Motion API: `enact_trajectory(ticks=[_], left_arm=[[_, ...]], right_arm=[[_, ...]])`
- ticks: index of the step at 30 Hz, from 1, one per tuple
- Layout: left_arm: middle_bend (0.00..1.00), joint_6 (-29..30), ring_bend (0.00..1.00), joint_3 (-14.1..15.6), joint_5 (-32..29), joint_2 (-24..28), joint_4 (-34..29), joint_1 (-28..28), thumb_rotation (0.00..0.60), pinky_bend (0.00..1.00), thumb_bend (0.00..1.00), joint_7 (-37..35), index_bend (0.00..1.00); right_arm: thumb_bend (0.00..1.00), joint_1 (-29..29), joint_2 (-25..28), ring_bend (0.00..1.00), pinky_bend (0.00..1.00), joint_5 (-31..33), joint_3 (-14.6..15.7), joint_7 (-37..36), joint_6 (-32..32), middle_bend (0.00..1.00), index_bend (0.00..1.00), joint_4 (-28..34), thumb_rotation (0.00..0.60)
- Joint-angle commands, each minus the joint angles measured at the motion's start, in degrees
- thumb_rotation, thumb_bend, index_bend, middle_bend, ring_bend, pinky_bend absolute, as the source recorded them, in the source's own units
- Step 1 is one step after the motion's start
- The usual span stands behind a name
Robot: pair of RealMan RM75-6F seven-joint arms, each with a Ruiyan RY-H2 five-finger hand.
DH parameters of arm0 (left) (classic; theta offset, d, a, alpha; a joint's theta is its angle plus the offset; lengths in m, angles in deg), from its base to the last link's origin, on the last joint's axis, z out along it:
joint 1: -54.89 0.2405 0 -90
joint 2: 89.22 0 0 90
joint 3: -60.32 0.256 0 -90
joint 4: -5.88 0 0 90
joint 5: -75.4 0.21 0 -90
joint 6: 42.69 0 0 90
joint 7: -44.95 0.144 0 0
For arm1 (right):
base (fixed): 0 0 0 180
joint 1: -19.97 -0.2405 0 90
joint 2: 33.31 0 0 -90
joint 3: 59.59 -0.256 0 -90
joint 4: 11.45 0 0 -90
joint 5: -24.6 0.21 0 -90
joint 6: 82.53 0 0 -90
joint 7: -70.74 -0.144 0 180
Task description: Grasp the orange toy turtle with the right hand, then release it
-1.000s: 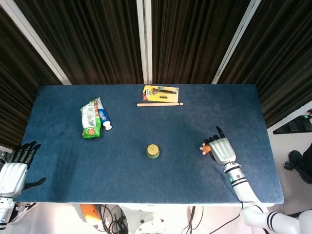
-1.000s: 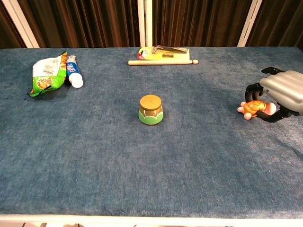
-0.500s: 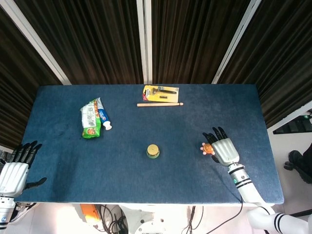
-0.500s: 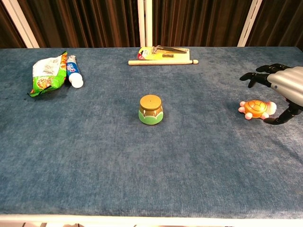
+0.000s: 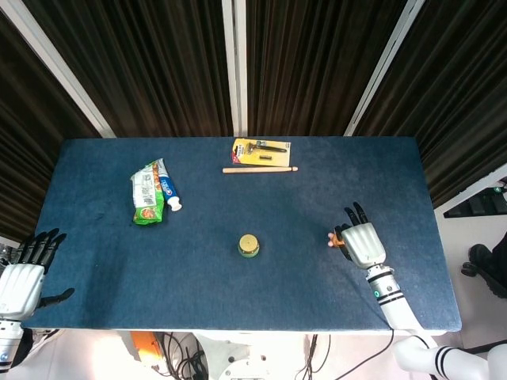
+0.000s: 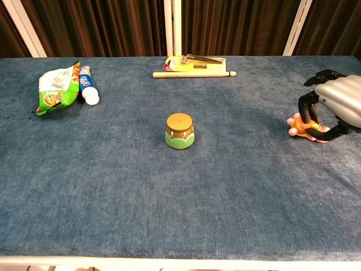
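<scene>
Right hand [image 6: 333, 107] curled around turtle [image 6: 304, 127]

Matt blue cloth table [image 6: 113, 186], glossy plastic turtle [image 6: 307, 128] (wooden stick [image 6: 194, 74])

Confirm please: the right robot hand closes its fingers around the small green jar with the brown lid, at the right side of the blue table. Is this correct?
Not the jar. The right robot hand closes around the orange toy turtle; the chest view shows it. The small green jar with the brown lid stands untouched mid-table.
</scene>
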Motion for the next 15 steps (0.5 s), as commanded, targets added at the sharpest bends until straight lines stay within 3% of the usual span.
enact_trajectory(ticks=[1, 5, 13, 15], left_arm=[[0.0, -0.07, 0.0, 0.12, 0.02, -0.1, 0.13, 0.06, 0.6, 0.0, 0.02, -0.1, 0.06], [0.0, 0.09, 0.0, 0.1, -0.03, -0.12, 0.33, 0.16, 0.6, 0.0, 0.02, -0.35, 0.06], [0.0, -0.04, 0.0, 0.14, 0.07, -0.17, 0.35, 0.08, 0.6, 0.0, 0.02, -0.35, 0.06], [0.0, -0.04, 0.0, 0.14, 0.05, -0.13, 0.28, 0.09, 0.6, 0.0, 0.02, -0.3, 0.06]], right_arm=[[0.41, 0.12, -0.97, 0.29, 0.0, -0.07, -0.08, 0.12, 0.47, 0.78, 0.88, -1.06, 0.6], [0.52, 0.31, -1.86, 0.38, 0.0, -0.37, -0.1, -0.31, 1.2, 0.88, 1.0, -2.49, 0.6], [0.52, 0.58, -1.78, 0.4, 0.0, -0.56, -0.38, -1.42, 1.91, 0.89, 1.0, -2.75, 0.6], [0.47, 0.71, -1.37, 0.4, 0.0, -0.62, -0.13, -2.13, 1.63, 0.87, 0.98, -2.5, 0.6]])
